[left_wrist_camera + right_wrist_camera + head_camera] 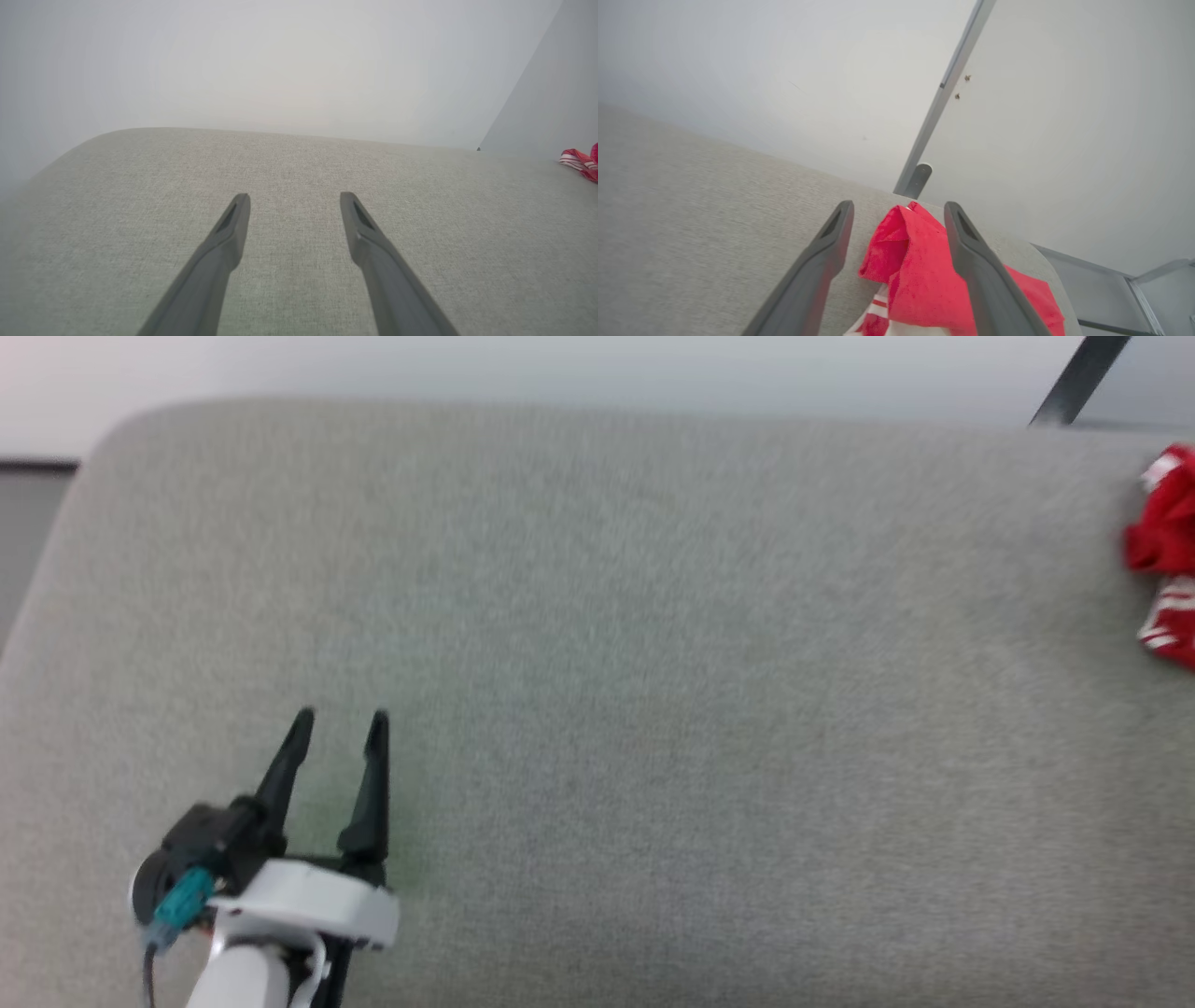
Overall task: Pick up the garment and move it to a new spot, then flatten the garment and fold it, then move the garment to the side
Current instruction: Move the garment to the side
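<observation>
The garment (1167, 551), a crumpled red jersey with red-white striped trim, lies at the far right edge of the grey padded surface in the head view. In the right wrist view the garment (915, 270) lies bunched under my right gripper (899, 207), whose fingers stand open on either side of a raised red fold. A corner of the garment (579, 161) peeks in at the right edge of the left wrist view. My left gripper (341, 719) hovers open over bare fabric at the lower left, far from the jersey, and nothing lies between its fingers (233, 233).
The grey padded surface (597, 691) has rounded far corners and a pale wall behind it. A dark slanted bar (1078, 378) stands past the far right corner. In the right wrist view the surface's right edge (1045, 261) drops off just beyond the jersey.
</observation>
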### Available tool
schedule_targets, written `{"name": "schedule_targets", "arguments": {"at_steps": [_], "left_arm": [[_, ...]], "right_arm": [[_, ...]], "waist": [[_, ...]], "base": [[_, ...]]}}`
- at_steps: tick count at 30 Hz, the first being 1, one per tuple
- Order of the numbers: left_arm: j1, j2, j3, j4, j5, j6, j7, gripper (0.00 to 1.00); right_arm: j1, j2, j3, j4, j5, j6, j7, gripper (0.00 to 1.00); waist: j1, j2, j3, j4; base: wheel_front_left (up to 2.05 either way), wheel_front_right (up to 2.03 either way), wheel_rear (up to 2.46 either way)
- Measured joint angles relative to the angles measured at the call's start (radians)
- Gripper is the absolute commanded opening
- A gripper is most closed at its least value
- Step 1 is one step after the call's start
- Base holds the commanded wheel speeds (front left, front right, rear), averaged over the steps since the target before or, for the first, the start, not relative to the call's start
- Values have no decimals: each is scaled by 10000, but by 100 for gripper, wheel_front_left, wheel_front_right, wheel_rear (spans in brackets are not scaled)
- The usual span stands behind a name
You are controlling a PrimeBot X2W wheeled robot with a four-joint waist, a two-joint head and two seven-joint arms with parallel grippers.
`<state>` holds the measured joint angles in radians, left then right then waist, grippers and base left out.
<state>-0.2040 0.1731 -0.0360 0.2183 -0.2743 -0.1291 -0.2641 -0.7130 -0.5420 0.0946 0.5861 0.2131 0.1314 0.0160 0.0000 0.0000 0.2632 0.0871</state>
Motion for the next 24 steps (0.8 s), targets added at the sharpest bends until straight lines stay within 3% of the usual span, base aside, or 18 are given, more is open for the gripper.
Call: {"name": "schedule_targets", "arguments": {"at_steps": [10,24], "left_arm": [[1075,35,466,63,50,0,0,100],[1987,54,1394,-311,-54,0,0,100]], "right_arm": [[2291,1279,474,-389,424,0,-2092,100],[5266,2690,17,-1975,318,0,-2673,100]], "waist": [[0,0,-1769,-348],[0,0,-3107,-420]], "base": [[0,0,0],[0,0,0]]}}
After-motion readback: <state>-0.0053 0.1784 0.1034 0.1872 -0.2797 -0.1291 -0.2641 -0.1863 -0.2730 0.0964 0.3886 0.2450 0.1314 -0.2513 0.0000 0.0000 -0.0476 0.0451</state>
